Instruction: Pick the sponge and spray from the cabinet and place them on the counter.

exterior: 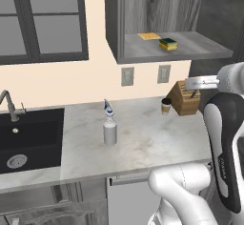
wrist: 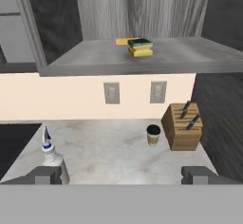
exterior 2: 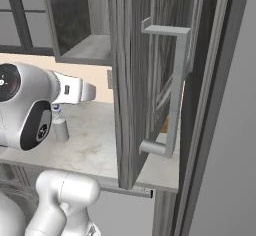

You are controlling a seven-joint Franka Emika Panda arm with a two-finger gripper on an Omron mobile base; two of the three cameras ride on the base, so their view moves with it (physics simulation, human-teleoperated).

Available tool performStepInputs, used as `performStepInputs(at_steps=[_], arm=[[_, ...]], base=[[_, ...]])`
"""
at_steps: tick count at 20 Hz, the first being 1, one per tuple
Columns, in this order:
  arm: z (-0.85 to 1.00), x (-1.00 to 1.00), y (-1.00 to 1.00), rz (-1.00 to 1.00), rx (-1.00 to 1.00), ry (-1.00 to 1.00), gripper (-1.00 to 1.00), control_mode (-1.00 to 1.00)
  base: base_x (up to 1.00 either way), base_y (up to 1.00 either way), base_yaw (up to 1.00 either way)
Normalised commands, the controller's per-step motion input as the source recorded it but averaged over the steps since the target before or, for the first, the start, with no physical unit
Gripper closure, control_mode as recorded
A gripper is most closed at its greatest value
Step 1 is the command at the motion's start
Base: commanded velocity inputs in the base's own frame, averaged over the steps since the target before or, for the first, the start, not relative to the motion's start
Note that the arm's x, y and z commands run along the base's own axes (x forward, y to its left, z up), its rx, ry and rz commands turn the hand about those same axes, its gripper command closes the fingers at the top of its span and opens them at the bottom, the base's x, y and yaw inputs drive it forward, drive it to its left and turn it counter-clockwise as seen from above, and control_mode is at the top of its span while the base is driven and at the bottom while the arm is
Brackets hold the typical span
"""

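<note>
Hand view has my fingers (wrist: 47, 174) spread wide and empty, the open cabinet (wrist: 142, 59) shelf holding the sponge (wrist: 140, 47) beside a yellow cloth (wrist: 122, 41), while the spray (exterior: 110, 126) stands upright on the counter (exterior: 143, 138).

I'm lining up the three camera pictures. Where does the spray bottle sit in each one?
Left base view: the spray stands upright left of centre on the counter, right of the sink.
Right base view: at the left edge, behind the arm.
Hand view: lower left corner, by the left fingertip.
Shared landmark: the counter it stands on.
</note>
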Motion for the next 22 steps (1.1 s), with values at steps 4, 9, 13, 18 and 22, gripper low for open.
performStepInputs(at_steps=[4, 9, 13, 18, 22], arm=[[0.25, 0.01, -0.08, -0.04, 0.0, -0.06, -1.0, -1.0], [0.23, 0.01, -0.06, -0.03, 0.0, -0.06, -1.0, -1.0], [0.19, 0.07, -0.06, -0.02, 0.0, -0.04, -1.0, -1.0], [0.2, 0.08, -0.07, -0.02, 0.0, -0.03, -1.0, -1.0], [0.17, 0.24, -0.05, 0.0, 0.0, -0.01, -1.0, -1.0]], base=[[0.0, 0.0, 0.0], [0.0, 0.0, 0.0], [0.0, 0.0, 0.0], [0.0, 0.0, 0.0], [0.0, 0.0, 0.0]])
